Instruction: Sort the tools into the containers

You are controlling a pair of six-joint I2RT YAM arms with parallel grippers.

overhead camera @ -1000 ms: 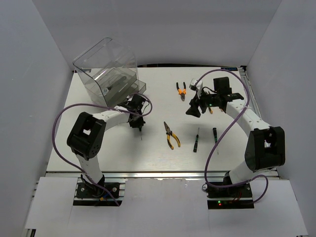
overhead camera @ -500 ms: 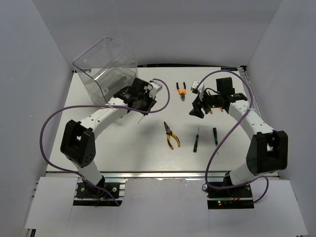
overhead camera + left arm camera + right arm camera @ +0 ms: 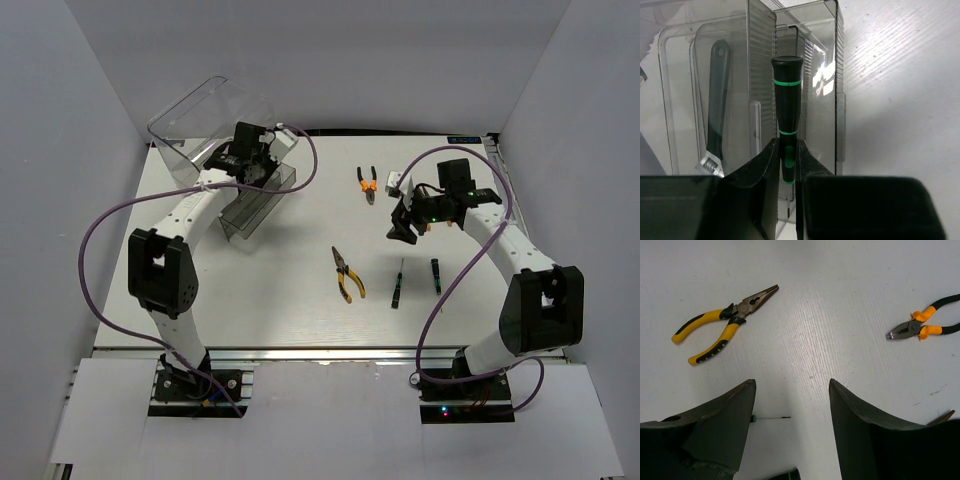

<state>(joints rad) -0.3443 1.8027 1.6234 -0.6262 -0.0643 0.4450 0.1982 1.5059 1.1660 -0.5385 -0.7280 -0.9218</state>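
Observation:
My left gripper is shut on a thin black-and-green screwdriver and holds it over the clear cabinet and its pulled-out grey-tinted drawers. A silver wrench lies in a drawer compartment to the left of the screwdriver. My right gripper is open and empty, above the table. Yellow-handled pliers and orange-handled pliers lie beyond it. Both also show from above, the yellow pair and the orange pair. Two screwdrivers lie near the right arm.
The open drawer juts out from the cabinet toward the table's middle. White walls close the table in on the left, the back and the right. A purple cable loops off each arm.
My left gripper has carried the screwdriver up and back to the cabinet's drawers. The right gripper has shifted slightly.

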